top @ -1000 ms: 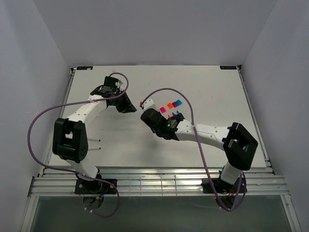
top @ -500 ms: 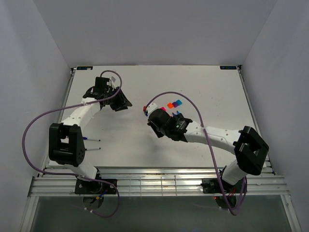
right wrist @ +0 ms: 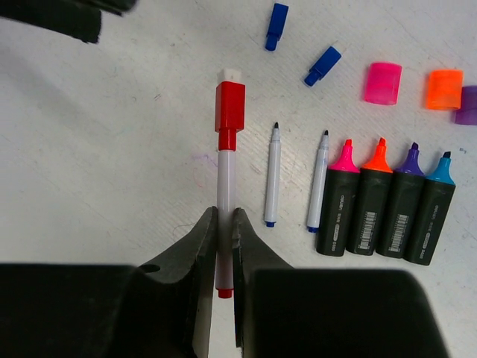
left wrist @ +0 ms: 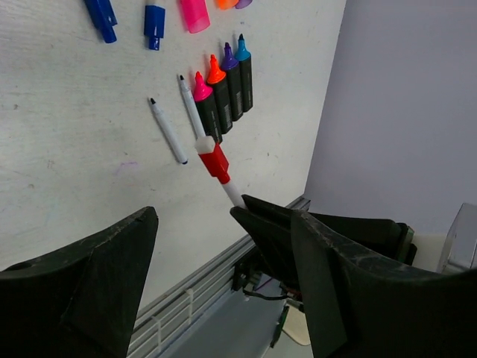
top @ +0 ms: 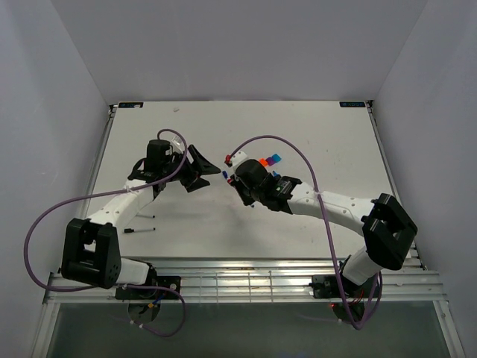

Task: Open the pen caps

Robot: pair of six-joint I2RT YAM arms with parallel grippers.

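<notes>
I read the right gripper [right wrist: 223, 221] pinching one white pen [right wrist: 226, 179], red cap [right wrist: 229, 108] fitted; left gripper [left wrist: 223, 215] spread, near that cap. Beyond: two thin pens [right wrist: 272, 175], four black markers [right wrist: 370, 205] bearing barcodes, print unreadable; loose: two blue caps [right wrist: 276, 26], one pink cap [right wrist: 382, 83], one orange cap [right wrist: 445, 89], one purple cap [right wrist: 467, 105]

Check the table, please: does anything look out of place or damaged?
Nothing looks spilled or damaged. The thin white pen, pinched between the right gripper's fingers, has its red plastic cap still on; the four black highlighters and two other white pens lie uncapped in a row.
</notes>
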